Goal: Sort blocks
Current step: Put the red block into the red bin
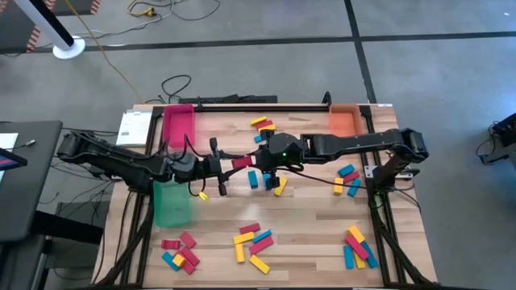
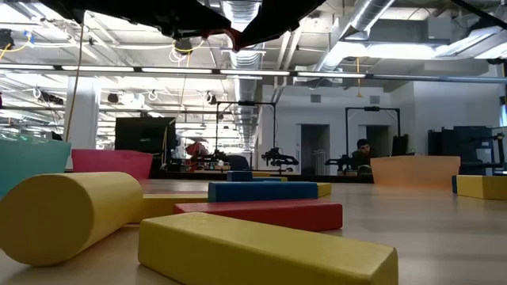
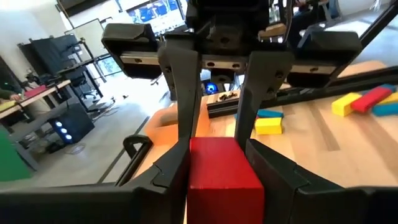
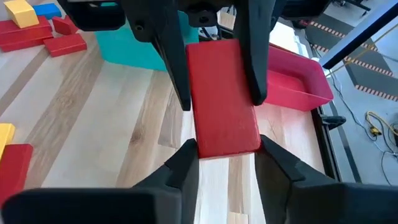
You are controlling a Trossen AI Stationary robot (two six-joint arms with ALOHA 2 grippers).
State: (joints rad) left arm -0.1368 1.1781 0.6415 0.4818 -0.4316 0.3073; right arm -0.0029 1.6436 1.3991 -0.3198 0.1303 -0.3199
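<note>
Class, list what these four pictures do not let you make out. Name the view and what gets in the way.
- High view: the red rectangular block is partly covered by the left gripper and the right gripper, which meet on it.
- Low view: the dark arms are cut off by the top edge.
- Low view: the near yellow rectangular block hides part of the wooden table.
- Low view: the distant person is too small to read.
</note>
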